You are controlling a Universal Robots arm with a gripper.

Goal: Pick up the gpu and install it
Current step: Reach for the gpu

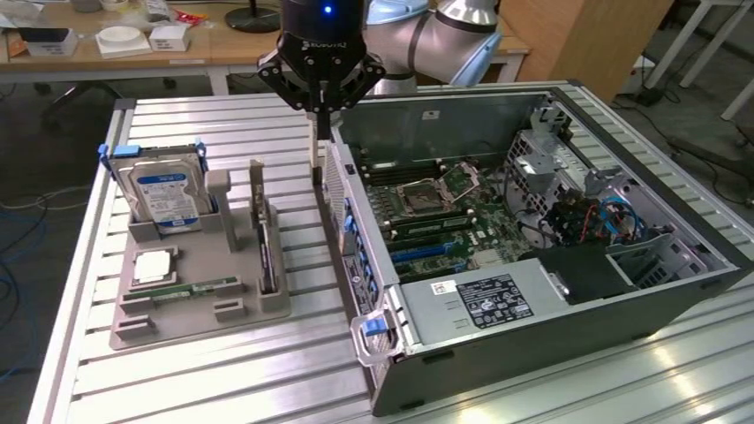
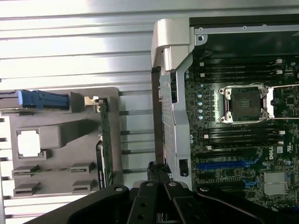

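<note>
Closest to the camera in the exterior view is the computer case (image 1: 471, 353), which lies open on the bench (image 1: 177, 393). The gripper (image 1: 316, 172) hangs over the narrow gap between the case wall and the grey tray (image 1: 177, 325). Its fingers are pressed together and I see nothing between them. The gpu (image 1: 267, 252) stands on its edge in a slot of the tray, lower than the gripper and a little toward the exterior view's left of it. Its long axis runs alongside the case wall.

In the wrist view the gripper (image 2: 157, 171) is also closed and empty. The gpu (image 2: 105, 140) is not under it but beside it, on the tray (image 2: 60, 135) side, with its long edge parallel to the case (image 2: 175, 121) on the other side.
</note>
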